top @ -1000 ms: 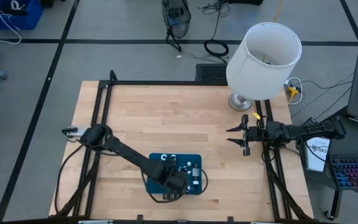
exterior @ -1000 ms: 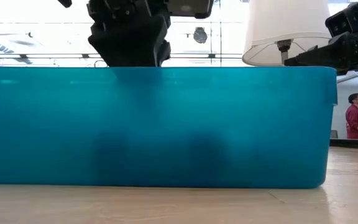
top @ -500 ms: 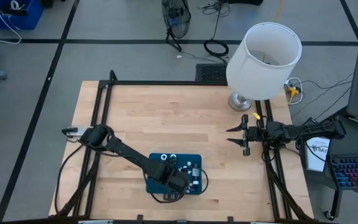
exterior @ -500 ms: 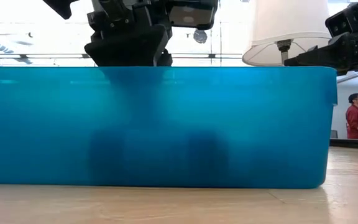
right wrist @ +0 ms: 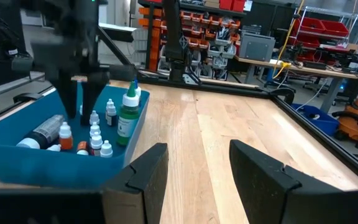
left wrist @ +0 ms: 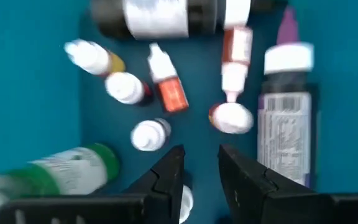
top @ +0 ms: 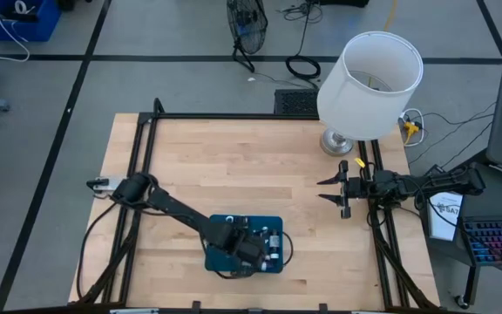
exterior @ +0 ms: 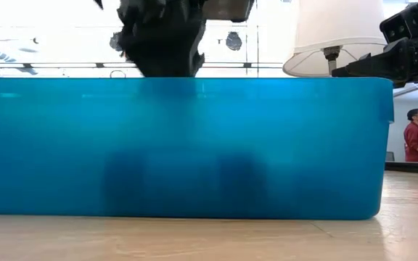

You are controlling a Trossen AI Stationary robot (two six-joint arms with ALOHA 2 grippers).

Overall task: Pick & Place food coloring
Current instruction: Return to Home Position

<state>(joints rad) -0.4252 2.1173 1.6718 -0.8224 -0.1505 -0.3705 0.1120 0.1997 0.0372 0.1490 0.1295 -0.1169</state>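
Grey workshop floor with black tape lines around a pale wooden counter (top: 234, 166); tall white lampshade (top: 371, 83) by its right rail, shelves of orange bins (right wrist: 210, 37) and 1 person in a red shirt (exterior: 414, 138) beyond. Near the front edge, blue plastic tub (top: 214, 260) with small food coloring bottles (left wrist: 171, 93) lying and standing inside. Just above them, left gripper (left wrist: 201, 155), fingers slightly apart, empty. At the right rail, right gripper (top: 331, 194), fingers partly apart, empty.

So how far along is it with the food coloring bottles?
Nearly done. The bottles sit in the blue bin, and none shows on the table. The left hand hovers open and empty over the bin; the right hand waits open at the table's right side. What seems left: pulling the left arm back.
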